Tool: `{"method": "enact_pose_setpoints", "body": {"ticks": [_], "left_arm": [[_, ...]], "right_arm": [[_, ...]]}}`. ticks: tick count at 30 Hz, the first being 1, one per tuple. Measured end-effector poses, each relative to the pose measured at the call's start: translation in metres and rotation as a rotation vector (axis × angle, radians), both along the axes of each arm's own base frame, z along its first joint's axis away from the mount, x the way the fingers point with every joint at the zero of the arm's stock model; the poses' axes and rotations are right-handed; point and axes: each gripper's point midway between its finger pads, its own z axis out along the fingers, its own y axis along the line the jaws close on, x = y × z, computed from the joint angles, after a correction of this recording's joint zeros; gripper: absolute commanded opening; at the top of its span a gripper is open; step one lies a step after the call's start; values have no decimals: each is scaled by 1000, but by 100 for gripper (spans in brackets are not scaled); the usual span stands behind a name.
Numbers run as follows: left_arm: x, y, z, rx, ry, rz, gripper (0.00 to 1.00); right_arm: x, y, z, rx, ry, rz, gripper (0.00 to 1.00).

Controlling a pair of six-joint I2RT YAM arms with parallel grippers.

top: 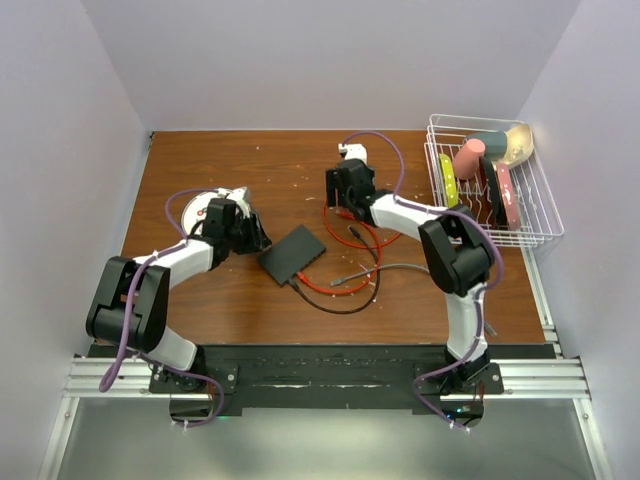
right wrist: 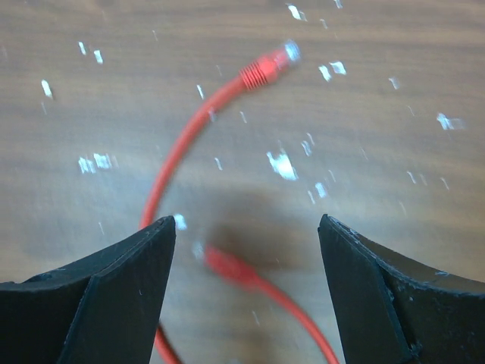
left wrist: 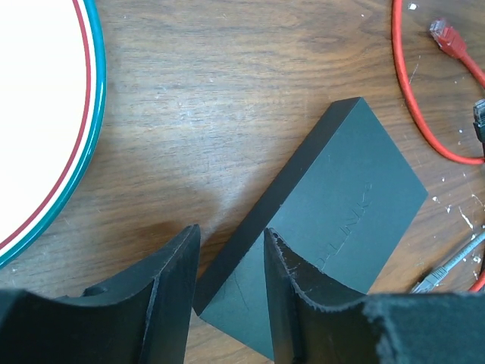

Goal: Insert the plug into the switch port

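Note:
The switch, a flat matte-black box, lies at an angle in the middle of the table. In the left wrist view its near corner lies between my left gripper's fingers. The left gripper is open and straddles that corner. My right gripper is wide open, low over a red plug of the red cable. The cable's other red plug lies farther off. Neither gripper holds anything. The switch's sockets are along its near edge.
A white plate with a red and teal rim lies behind the left gripper. A black cable and a grey cable with its plug lie right of the switch. A white wire basket with kitchen items stands at the far right.

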Motion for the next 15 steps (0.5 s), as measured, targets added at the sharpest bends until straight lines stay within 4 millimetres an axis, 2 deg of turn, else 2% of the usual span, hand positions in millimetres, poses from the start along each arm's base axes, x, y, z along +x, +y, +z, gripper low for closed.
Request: {"method": "enact_pose_setpoints", "body": {"ticks": [1, 5, 6, 7, 12, 15], "left_arm": [[0, 0, 1, -1, -1, -1, 45], [0, 0, 3, -2, -6, -1, 45], [0, 0, 3, -3, -6, -1, 45], [0, 0, 3, -3, -7, -1, 45], [0, -1, 3, -6, -7, -4, 45], [-1, -2, 4, -12, -5, -11, 45]], "right_arm": [[10, 6, 0, 10, 1, 0, 80], [32, 23, -8, 35, 15, 2, 79], [36, 26, -12, 37, 25, -1, 79], [39, 28, -16, 39, 34, -4, 74], [54, 38, -43, 23, 84, -24, 73], [61, 43, -42, 10, 80, -39, 65]]}}
